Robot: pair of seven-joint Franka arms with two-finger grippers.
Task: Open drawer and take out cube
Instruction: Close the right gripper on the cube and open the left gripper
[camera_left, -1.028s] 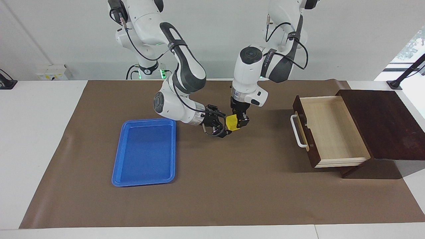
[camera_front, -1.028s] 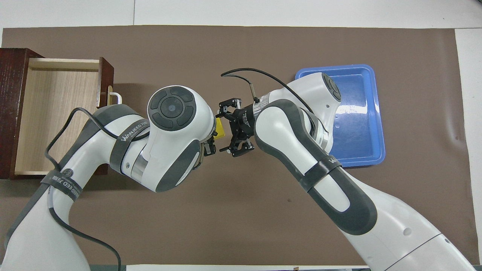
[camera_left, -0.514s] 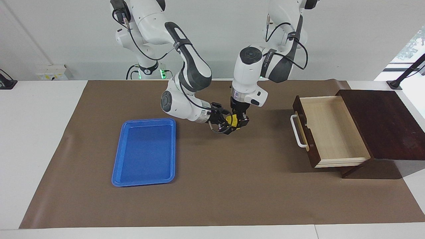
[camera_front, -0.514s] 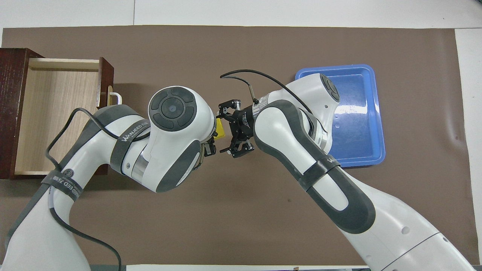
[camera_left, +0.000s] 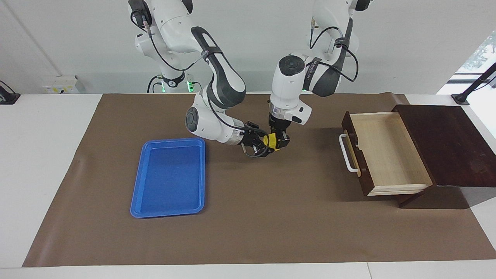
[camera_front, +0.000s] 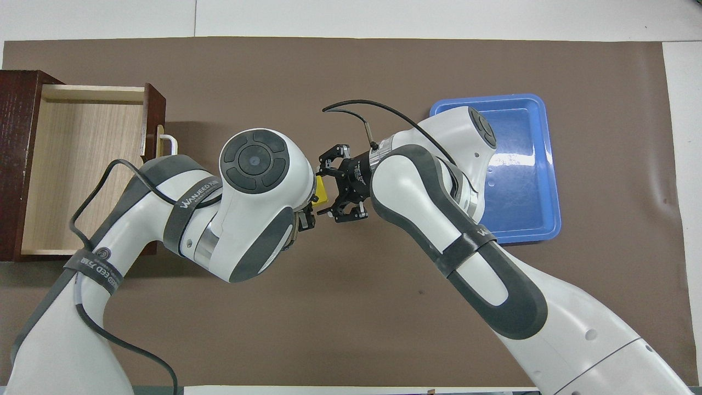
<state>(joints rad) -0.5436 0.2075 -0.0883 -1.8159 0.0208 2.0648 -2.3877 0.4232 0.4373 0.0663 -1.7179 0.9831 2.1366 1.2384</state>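
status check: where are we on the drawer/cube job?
Done: the drawer stands pulled open and empty. In hand: the cube is up over the brown mat, held in the left tool, with the right tool at it from the side, apparently a handover. Left: release by the left, probably setting it in the blue tray.

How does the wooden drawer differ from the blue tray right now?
The drawer is pale wood with a dark front and a white loop handle; the blue tray is plain plastic with no handle. The drawer has tall walls and sticks out of its dark box; the tray is shallow and lies alone on the brown mat. Each lies toward a different end of the table. Both are rectangular and hold nothing.
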